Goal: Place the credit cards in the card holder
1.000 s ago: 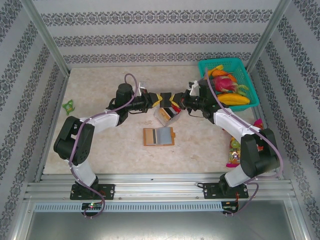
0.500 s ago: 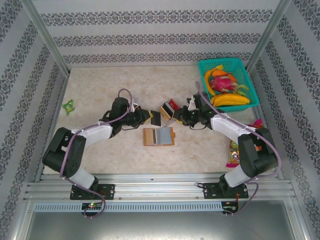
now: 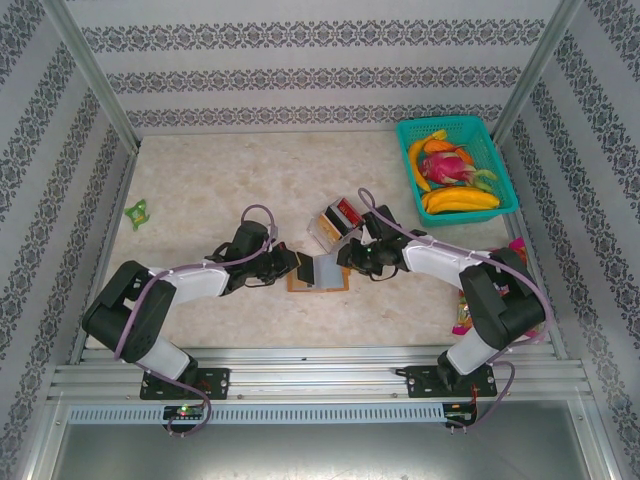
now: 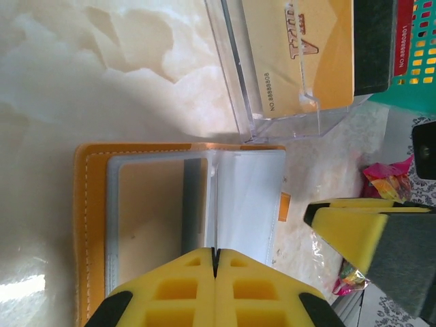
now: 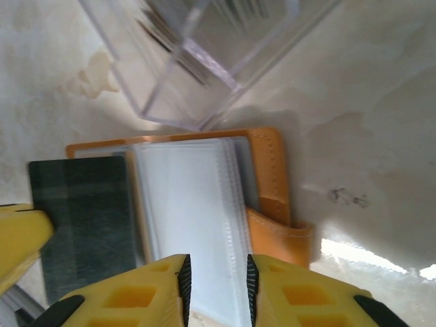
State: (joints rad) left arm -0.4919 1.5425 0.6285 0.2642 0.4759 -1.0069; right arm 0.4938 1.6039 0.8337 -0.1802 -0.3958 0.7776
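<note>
left claw (image 4: pixel 213 257): clamped on black card (image 5: pixel 78 218); card likely thin, stiff, slick; best held by its edge | right claw (image 5: pixel 214 267): narrowly parted, empty | card holder (image 4: pixel 92 225): probably soft, floppy

Open card holder (image 3: pixel 322 280), left gripper (image 3: pixel 297 264) holding black card (image 3: pixel 307 268) over it, right gripper (image 3: pixel 345 258) opposite; clear box (image 3: pixel 333 222) behind

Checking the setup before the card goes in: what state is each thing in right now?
card holder: lying open, clear sleeves up.
left gripper: shut on the black card.
black card: held over the card holder.
right gripper: jaws slightly apart, empty.
clear box: holds other cards.
basket: full of fruit.
</note>
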